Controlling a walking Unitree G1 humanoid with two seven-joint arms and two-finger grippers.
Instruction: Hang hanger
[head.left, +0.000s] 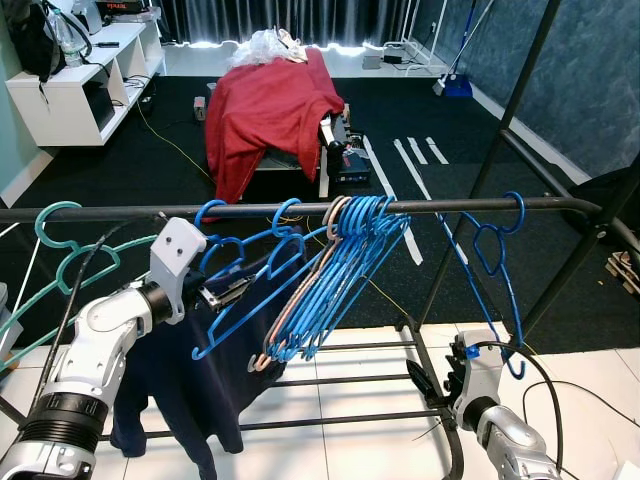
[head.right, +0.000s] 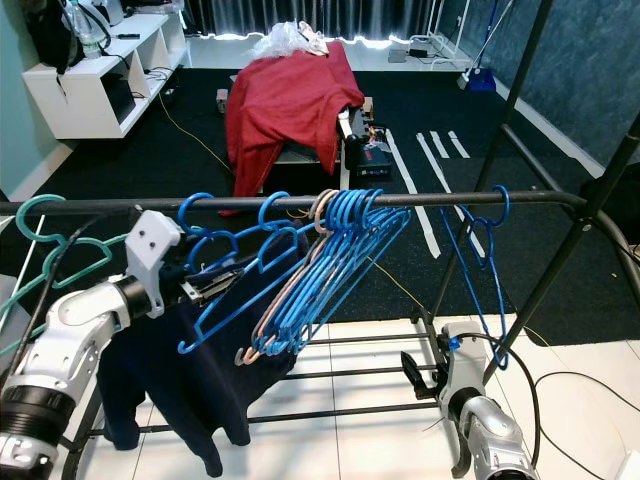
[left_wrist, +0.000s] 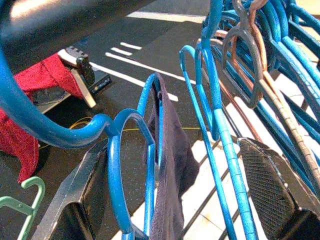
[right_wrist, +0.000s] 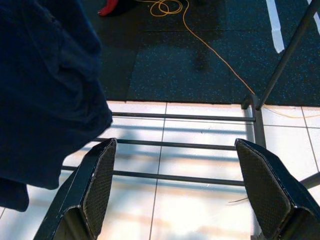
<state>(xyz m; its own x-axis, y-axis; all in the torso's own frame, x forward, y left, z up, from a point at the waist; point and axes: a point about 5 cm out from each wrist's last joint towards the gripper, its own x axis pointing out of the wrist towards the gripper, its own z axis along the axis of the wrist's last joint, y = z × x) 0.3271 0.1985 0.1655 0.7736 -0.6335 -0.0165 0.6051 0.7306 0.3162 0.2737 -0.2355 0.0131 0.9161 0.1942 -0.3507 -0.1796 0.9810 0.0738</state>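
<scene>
Left gripper (head.left: 222, 293): raised just under the rail (head.left: 120, 212), its black fingers (left_wrist: 80, 200) spread with a blue hanger (head.left: 240, 290) between them; the hanger's hook is over the rail
Green hanger (head.left: 60, 262): on the rail at the far left
Dark garment (head.left: 195, 385): draped below the left gripper
Bundle of blue hangers (head.left: 335, 275): hooked mid-rail, slanting down to the left
Lone blue hanger (head.left: 497, 270): hangs near the rail's right end
Right gripper (right_wrist: 175, 190): low by the rack's lower bars, fingers wide apart with nothing between
</scene>
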